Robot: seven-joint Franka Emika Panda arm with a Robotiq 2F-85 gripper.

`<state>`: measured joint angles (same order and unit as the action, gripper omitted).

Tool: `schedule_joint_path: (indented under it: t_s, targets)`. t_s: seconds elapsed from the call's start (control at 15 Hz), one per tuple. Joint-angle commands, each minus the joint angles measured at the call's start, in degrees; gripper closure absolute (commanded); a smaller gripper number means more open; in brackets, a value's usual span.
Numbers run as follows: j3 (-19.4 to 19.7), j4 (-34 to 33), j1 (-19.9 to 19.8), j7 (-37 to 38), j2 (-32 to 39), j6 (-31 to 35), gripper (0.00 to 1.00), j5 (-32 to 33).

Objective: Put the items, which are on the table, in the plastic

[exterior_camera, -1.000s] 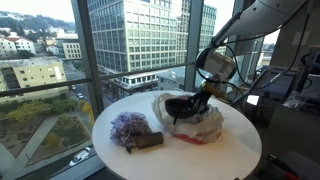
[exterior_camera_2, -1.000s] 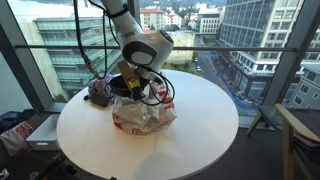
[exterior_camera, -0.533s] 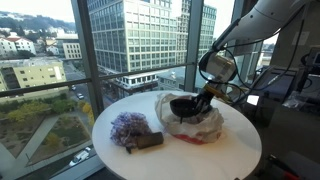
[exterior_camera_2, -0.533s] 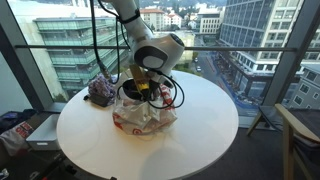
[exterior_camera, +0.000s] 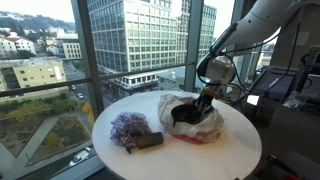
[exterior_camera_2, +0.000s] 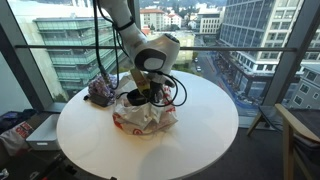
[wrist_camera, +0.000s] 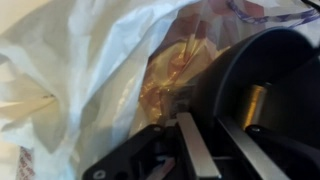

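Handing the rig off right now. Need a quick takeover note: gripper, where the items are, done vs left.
Gripper: low at the mouth of the plastic bag, by the rim of the black bowl; unclear whether the jaws grip it.
Bowl: inside the bag, which lies on the white table.
Purple cloth and brown flat piece: side by side on the table, outside the bag.
Done: bowl is in the bag.
Left: confirm the bowl is released, back out, then bag the cloth and the brown piece.
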<state>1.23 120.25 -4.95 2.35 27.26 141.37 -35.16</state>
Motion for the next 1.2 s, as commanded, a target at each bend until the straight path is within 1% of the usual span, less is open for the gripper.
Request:
schedule_joint_path:
  t_s: [0.0,0.07,0.13,0.27,0.4,0.47,0.6,0.8,0.93,1.13]
  targets:
    - [-1.9,-0.8,-1.4,-0.3,-0.9,-1.8,0.49,-0.3]
    - [-2.7,-0.7,-2.2,-1.3,-1.2,-3.0,0.39,-1.3]
    - [-3.1,-0.4,-2.5,-1.8,-1.8,-3.4,0.33,-1.9]
    - [-3.7,1.3,-2.7,-3.2,-4.0,-3.1,0.17,-2.5]
    - [-3.6,4.1,-1.4,-3.8,-7.3,-1.5,0.02,-0.7]
    - [-3.8,5.1,-0.9,-4.3,-8.6,-1.1,0.0,-0.3]
    - [-4.8,8.1,0.1,-6.9,-11.9,-1.0,0.0,0.3]
    - [-6.6,13.3,3.1,-9.6,-15.7,0.4,0.0,3.9]
    - [-7.8,16.3,5.4,-9.6,-16.4,0.9,0.0,7.1]
    - [-9.8,18.6,9.4,-8.2,-16.0,1.8,0.0,13.1]
